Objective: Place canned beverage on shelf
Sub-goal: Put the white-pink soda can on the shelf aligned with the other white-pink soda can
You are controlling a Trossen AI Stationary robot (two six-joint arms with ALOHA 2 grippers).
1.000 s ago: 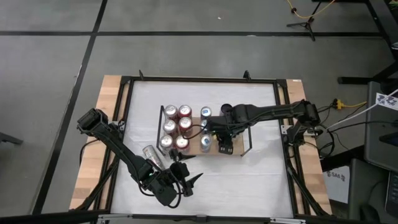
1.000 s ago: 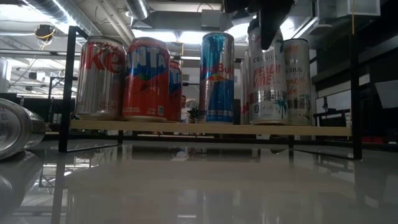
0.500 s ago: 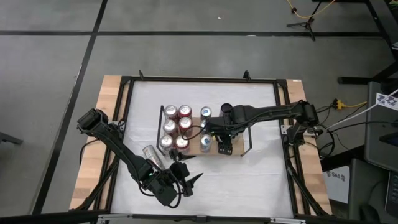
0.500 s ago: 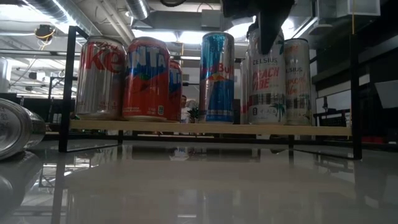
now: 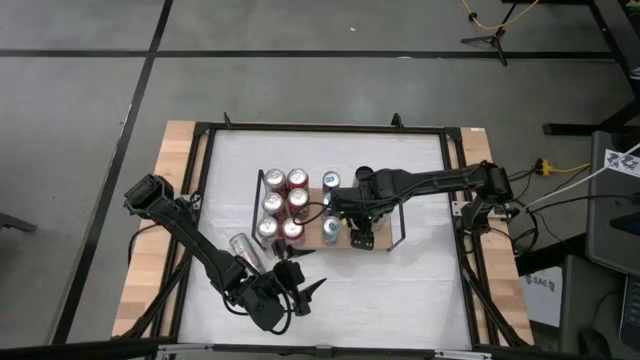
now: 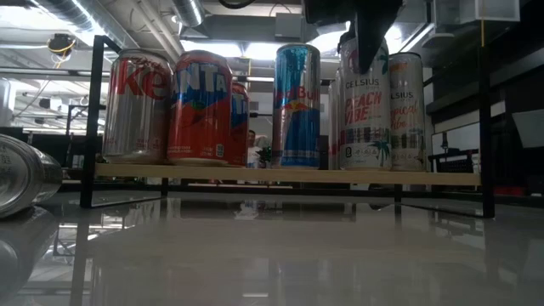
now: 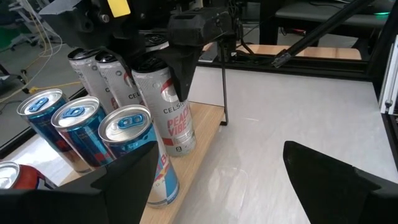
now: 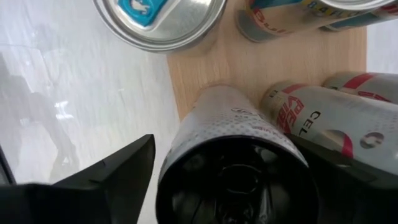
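The right pincer [image 5: 352,222] hangs over a white can [image 6: 365,106] standing on the shelf [image 5: 312,238], fingers apart around its top. The left pincer [image 5: 298,285] waits open near a lying can [image 5: 244,248] on the counter [image 5: 420,290].

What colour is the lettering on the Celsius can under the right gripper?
Red-orange "Peach Vibe" lettering on the white Celsius can; the low view shows it best.

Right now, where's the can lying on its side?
In the high view, the tipped can lies on the table left of the shelf, off its front-left corner, near the left arm.
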